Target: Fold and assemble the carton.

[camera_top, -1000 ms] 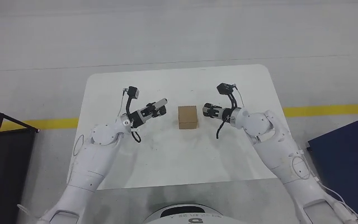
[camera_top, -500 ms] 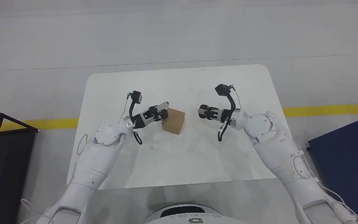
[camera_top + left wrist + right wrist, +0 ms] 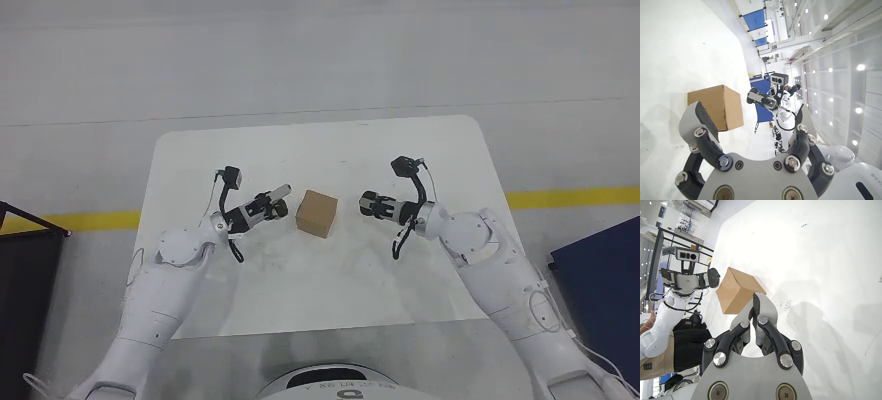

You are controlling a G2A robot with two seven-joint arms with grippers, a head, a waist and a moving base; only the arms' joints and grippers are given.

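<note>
Nudged askew by the left gripper (image 3: 277, 199), which has backed off wide open and empty, the small brown cardboard carton (image 3: 317, 213) sits closed midway between the white table's (image 3: 420, 150) side edges, with the right gripper (image 3: 367, 205) pinched together on nothing nearby, so assembly looks finished.

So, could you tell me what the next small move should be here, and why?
Probably ease the open left gripper toward the box and nudge it square against the shut right gripper. The box looks closed but sits askew on the table between them, touching neither.
</note>
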